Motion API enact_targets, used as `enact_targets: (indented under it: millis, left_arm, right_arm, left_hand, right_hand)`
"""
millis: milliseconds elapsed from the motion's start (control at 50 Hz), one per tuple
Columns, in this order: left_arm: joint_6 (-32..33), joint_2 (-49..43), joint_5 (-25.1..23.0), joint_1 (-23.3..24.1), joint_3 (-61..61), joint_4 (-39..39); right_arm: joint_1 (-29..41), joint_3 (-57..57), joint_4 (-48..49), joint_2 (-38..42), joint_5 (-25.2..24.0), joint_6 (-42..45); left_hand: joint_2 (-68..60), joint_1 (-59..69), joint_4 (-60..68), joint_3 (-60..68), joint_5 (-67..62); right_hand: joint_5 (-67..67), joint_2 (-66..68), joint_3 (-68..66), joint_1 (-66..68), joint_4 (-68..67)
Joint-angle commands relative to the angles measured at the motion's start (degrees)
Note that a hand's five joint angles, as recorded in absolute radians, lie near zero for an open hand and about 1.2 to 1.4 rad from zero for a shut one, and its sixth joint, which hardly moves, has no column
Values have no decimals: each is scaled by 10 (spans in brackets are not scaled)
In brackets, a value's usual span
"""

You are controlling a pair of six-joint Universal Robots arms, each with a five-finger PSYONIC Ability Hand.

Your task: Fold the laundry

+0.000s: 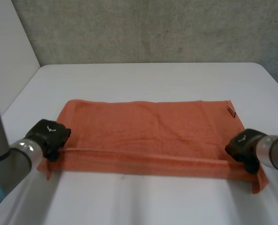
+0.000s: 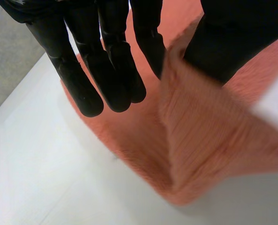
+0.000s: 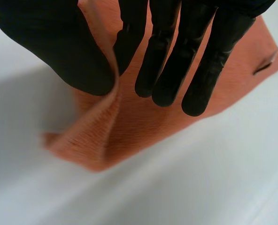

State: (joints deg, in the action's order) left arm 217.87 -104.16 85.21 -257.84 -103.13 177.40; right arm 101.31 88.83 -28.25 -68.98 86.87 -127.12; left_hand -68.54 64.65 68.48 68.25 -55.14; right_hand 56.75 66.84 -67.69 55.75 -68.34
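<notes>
At the table's (image 1: 143, 79) near left, the left hand (image 1: 50, 136) sits on the near left corner of an orange towel (image 1: 153, 131). In the left wrist view, this hand (image 2: 111, 61) pinches a raised ridge of the towel (image 2: 200, 140) between its thumb and the nearest finger. Its other fingers hang straight, just above the cloth, and the corner below them lifts off the white table (image 2: 45, 178). The towel lies spread flat across the middle of the table, its long sides running from left to right and its near edge closer to the table's front edge than its far edge is to the back. A low fold line runs along the near edge from one hand to the other. A small dark tag (image 1: 231, 111) lies at the towel's far right corner. At the table's near right, the right hand (image 1: 244, 145) rests on the towel's near right corner. In the right wrist view, this hand (image 3: 176, 51) grips a standing pleat of the towel (image 3: 129, 122) between its thumb and first finger, the remaining fingers straight above the cloth. The tag (image 3: 265, 66) shows beyond the fingertips, and bare table (image 3: 176, 187) lies beside the cloth. A grey wall (image 1: 153, 28) stands behind the table's far edge.
</notes>
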Motion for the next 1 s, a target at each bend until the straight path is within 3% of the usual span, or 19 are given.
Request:
enact_targets:
  millis: [20,80,140,160,200,240,280,520,640,700,800,960,1000]
  left_arm:
    - [31,-109,33,1,197,83]
    - [37,-106,31,7,306,125]
    - [33,-103,31,7,354,162]
    - [29,-89,29,9,402,234]
    - [20,-72,29,9,412,282]
    - [4,-54,27,6,413,336]
    - [-9,-45,24,6,403,342]
    - [-45,-40,8,0,192,318]
    - [-43,-89,-26,-3,99,377]
    - [-39,-132,-31,-1,74,407]
    - [-39,-169,-29,0,63,411]
    - [-37,-150,-28,-4,3,366]
    - [-37,-108,-25,-6,-23,313]
  right_arm:
    - [25,-176,70,77,53,-15]
    - [58,-299,125,79,74,-53]
    - [74,-387,266,52,76,-133]
    - [75,-386,297,33,75,-145]
    - [75,-381,327,11,73,-154]
    - [69,-338,417,-70,62,-176]
    - [69,-306,435,-91,49,-176]
    - [74,-112,436,-70,15,-176]
    - [74,-75,433,-7,14,-177]
    - [75,-68,428,77,19,-175]
    - [73,-66,421,133,22,-175]
    - [67,-57,337,115,25,-172]
    - [67,-54,301,97,24,-166]
  left_hand:
    - [-115,154,115,117,-149]
    - [-115,154,115,117,-149]
    - [-115,154,115,117,-149]
    - [-115,154,115,117,-149]
    - [-115,154,115,117,-149]
    - [-115,154,115,117,-149]
    - [-115,154,115,117,-149]
    - [-115,154,115,117,-149]
    - [-115,154,115,117,-149]
    - [-115,154,115,117,-149]
    - [-115,154,115,117,-149]
    - [-115,154,115,117,-149]
    - [-115,154,115,117,-149]
  right_hand:
    - [132,132,-123,243,-117]
    - [132,132,-123,243,-117]
    - [132,132,-123,243,-117]
    - [132,132,-123,243,-117]
    - [132,132,-123,243,-117]
    - [132,132,-123,243,-117]
    - [132,132,-123,243,-117]
    - [132,132,-123,243,-117]
    - [132,132,-123,243,-117]
    - [132,132,-123,243,-117]
    - [132,132,-123,243,-117]
    - [132,132,-123,243,-117]
    - [132,132,-123,243,-117]
